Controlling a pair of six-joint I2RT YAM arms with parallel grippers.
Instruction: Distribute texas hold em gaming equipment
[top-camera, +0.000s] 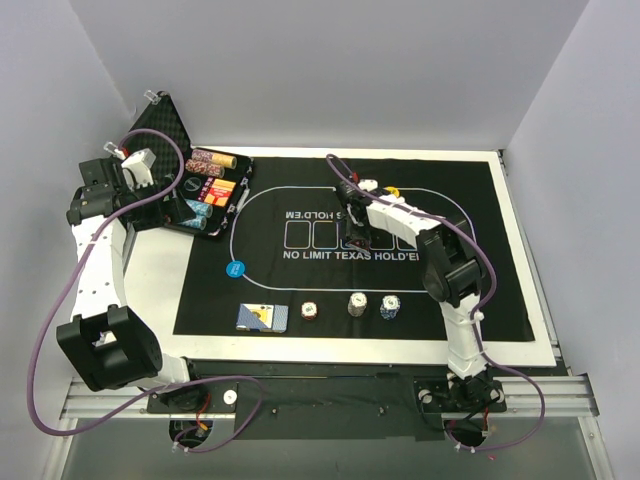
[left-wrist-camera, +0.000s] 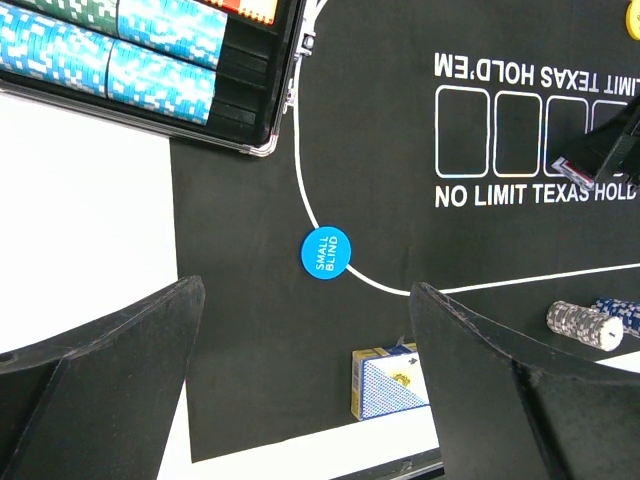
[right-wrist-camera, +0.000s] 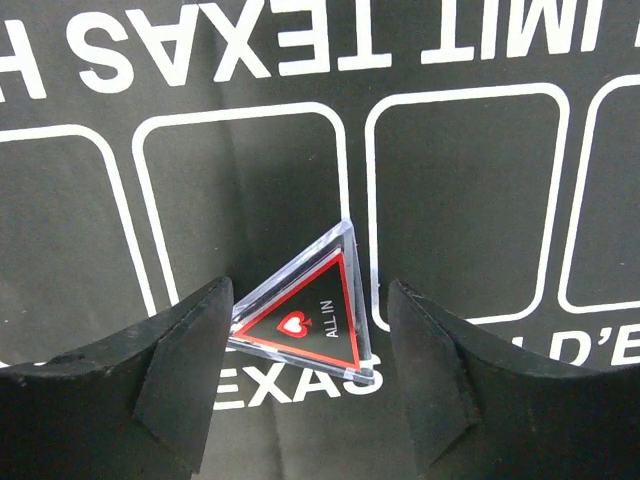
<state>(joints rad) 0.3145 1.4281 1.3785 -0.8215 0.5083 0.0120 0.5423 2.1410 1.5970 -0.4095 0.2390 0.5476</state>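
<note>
A clear triangular marker (right-wrist-camera: 305, 315) with a red border and "ALL IN" rests on the black mat (right-wrist-camera: 450, 200) at the printed card boxes. My right gripper (right-wrist-camera: 310, 290) is open around it; the marker's left corner touches the left finger (right-wrist-camera: 190, 350) and a gap separates it from the right finger. From above, the right gripper (top-camera: 352, 240) is at mid-mat. My left gripper (left-wrist-camera: 308, 288) hangs open and empty above the mat's left side, near the blue "SMALL BLIND" button (left-wrist-camera: 326, 253) and the blue card box (left-wrist-camera: 390, 383). Three chip stacks (top-camera: 358, 303) line the mat's near edge.
The open black case (top-camera: 205, 190) with rows of chips (left-wrist-camera: 120, 50) lies at the mat's far left corner. A yellow button (top-camera: 395, 193) sits beside the right arm. White table border (top-camera: 150, 280) surrounds the mat; walls close in on three sides.
</note>
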